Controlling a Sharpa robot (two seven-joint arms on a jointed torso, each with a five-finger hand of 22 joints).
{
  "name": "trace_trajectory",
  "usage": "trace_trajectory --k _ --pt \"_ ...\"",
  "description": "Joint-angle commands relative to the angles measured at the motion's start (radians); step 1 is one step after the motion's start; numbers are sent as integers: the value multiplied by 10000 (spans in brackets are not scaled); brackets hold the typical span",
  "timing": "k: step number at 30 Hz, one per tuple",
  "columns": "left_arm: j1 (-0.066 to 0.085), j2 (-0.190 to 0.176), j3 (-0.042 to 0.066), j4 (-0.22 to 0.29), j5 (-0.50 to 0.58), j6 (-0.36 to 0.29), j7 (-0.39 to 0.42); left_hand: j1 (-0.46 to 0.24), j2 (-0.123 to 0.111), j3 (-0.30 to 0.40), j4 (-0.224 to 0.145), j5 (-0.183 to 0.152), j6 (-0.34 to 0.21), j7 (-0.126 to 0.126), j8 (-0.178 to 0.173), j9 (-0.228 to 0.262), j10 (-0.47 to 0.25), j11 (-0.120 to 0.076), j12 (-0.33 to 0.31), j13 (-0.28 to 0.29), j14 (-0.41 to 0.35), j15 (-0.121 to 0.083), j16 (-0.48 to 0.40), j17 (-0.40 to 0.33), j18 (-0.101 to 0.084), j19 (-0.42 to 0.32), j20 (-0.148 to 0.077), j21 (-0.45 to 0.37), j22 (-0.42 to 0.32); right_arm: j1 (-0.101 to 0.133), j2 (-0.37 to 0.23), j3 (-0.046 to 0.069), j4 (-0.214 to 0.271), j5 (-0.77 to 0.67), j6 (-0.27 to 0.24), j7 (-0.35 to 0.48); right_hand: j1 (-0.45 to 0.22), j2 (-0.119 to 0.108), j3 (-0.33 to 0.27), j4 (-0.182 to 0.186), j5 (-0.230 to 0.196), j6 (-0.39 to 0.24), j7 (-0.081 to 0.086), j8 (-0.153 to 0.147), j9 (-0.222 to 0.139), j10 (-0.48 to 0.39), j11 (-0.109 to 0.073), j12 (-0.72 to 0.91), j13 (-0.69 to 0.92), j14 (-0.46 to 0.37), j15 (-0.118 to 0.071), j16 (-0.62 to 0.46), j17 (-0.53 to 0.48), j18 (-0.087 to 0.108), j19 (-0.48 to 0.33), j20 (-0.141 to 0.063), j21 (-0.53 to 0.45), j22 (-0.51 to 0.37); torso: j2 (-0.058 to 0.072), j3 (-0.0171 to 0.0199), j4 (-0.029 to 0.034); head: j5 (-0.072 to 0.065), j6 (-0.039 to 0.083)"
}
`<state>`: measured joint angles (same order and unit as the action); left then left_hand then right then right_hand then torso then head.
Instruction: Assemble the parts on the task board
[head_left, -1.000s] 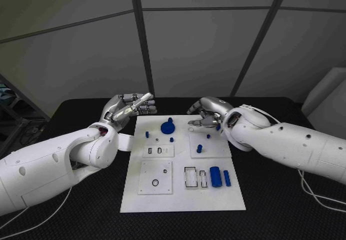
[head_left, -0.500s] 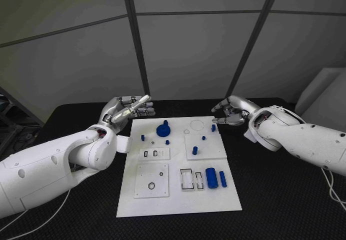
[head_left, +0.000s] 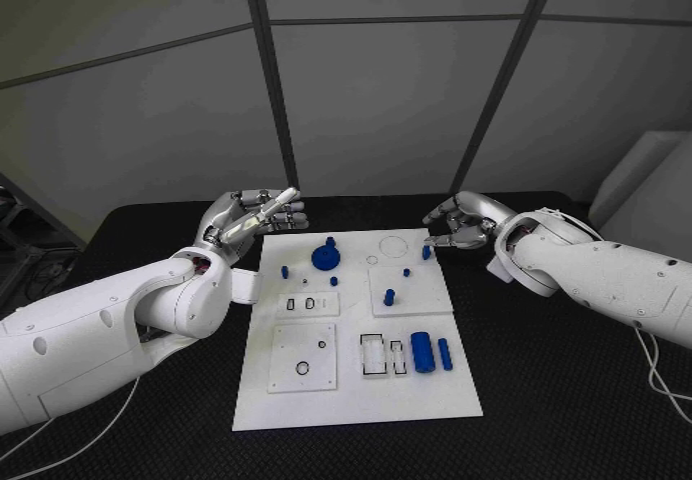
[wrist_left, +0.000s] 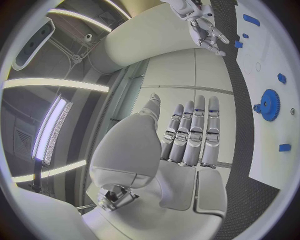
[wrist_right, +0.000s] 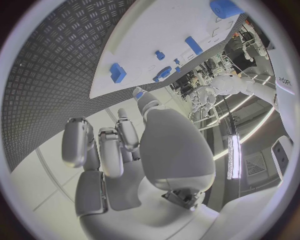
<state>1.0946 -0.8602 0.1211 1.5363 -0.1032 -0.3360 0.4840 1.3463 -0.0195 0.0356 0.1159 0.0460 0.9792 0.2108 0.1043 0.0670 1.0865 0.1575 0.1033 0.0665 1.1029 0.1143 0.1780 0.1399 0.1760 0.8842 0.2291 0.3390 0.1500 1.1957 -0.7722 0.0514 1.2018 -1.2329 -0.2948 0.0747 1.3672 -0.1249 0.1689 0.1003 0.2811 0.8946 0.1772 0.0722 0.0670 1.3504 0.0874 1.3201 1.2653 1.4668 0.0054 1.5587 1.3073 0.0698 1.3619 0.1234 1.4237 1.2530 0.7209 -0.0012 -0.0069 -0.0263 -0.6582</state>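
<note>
Black table (head_left: 577, 400), white task board (head_left: 361, 390) laid square in the middle of it, nothing standing between the hands and the board. On the board's far end sits a blue gear (head_left: 327, 257) with small blue pegs near it; at the near right lies a thick blue cylinder (head_left: 423, 352) beside a slimmer blue bar (head_left: 446, 353).

The left wrist view catches that gear (wrist_left: 270, 104) face-on, teeth clear. The right wrist view shows a blue block (wrist_right: 117, 73) standing at the board's edge.

Left hand (head_left: 257, 218) is raised off the board's far left corner, fingers straight and together, released, gripping nothing. Right hand (head_left: 462, 225) hovers at the far right corner, fingers curled in; a speck of blue shows at its thumb tip in the wrist view, but I cannot tell whether it grips anything.
</note>
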Motion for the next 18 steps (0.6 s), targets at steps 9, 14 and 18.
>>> trace_trajectory --k 9,14,18 --pt "9 1 6 -10 -56 134 88 16 96 11 -56 24 25 10 -62 3 57 10 -41 9 -46 29 -59 15 59 -39 16 -63 -14 -111 94 1 -118 -94 679 -104 -42 -44 -154 50 -91 39 -7 38 34 -61 20 9 36 957 106 -22 2299 -10 -23 14 -40 8 -4 8 -10 21 -88" --pt "9 5 6 -20 -56 134 86 16 96 11 -56 24 25 10 -62 3 57 10 -41 9 -46 29 -59 15 59 -39 16 -63 -14 -137 124 0 -151 -144 696 -156 -53 -41 -169 59 -96 70 -9 54 41 -63 21 7 33 957 108 -22 2299 -9 -23 15 -41 6 -2 19 -15 25 -96" --pt "8 13 6 -30 -56 139 86 16 96 11 -56 24 25 10 -62 3 57 10 -41 9 -46 29 -59 15 59 -39 16 -63 -14 -149 152 0 -198 -167 726 -188 -70 -20 -197 78 -97 148 -20 96 57 -42 14 30 57 959 106 -20 2304 -13 -8 17 -34 26 -3 13 -4 9 -115"
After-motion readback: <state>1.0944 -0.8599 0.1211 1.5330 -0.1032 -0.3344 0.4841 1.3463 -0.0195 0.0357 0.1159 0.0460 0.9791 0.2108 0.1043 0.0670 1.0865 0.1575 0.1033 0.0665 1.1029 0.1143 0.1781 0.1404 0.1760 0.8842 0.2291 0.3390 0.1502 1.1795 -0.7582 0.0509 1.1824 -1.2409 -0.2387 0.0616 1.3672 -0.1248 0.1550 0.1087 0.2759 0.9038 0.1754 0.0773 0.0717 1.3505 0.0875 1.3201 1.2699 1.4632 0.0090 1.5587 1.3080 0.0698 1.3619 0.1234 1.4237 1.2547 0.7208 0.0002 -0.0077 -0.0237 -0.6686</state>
